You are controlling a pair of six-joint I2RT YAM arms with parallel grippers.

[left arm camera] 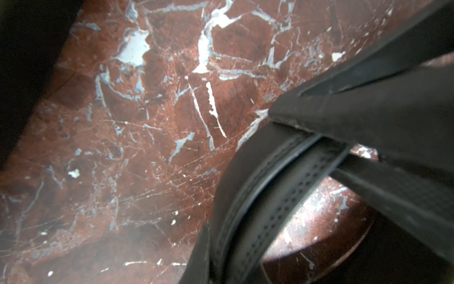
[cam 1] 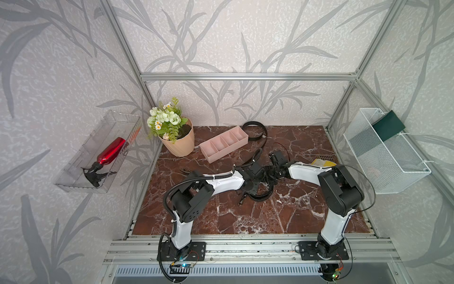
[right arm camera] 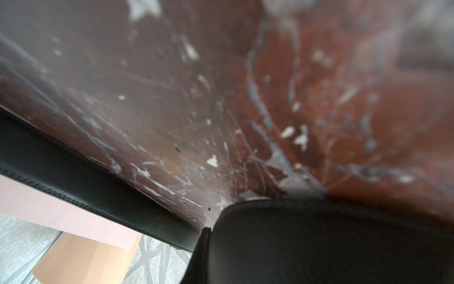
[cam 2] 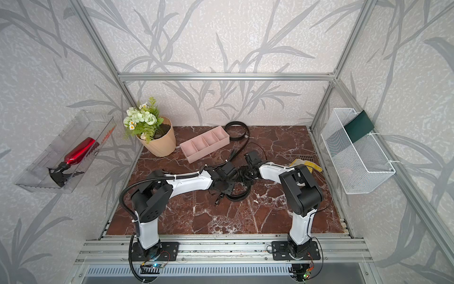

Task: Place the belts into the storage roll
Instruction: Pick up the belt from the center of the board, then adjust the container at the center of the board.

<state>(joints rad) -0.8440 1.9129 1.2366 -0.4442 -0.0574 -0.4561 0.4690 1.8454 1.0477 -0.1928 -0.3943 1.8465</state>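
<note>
Left wrist view: the left claw (left arm camera: 317,137) is clamped on a black belt (left arm camera: 258,209), whose stitched coil curls just below its tips on the marble top (left arm camera: 152,118). The coil likely sits there so it can be wound tight enough for a compartment. In both top views, the right claw (cam 1: 271,172) meets the left one over the same coil (cam 1: 260,195); its jaws look nearly shut, but whether they grip the strap I cannot tell. A second belt (cam 1: 255,130) loops beyond both claws, touching the far end of the pink tray (cam 1: 224,143), which holds nothing yet. A flowerpot (cam 1: 178,142) stands beside the tray. Leaf-patterned walls enclose the bench; a wire basket (cam 1: 385,157) hangs off to the right claw's side.
</note>
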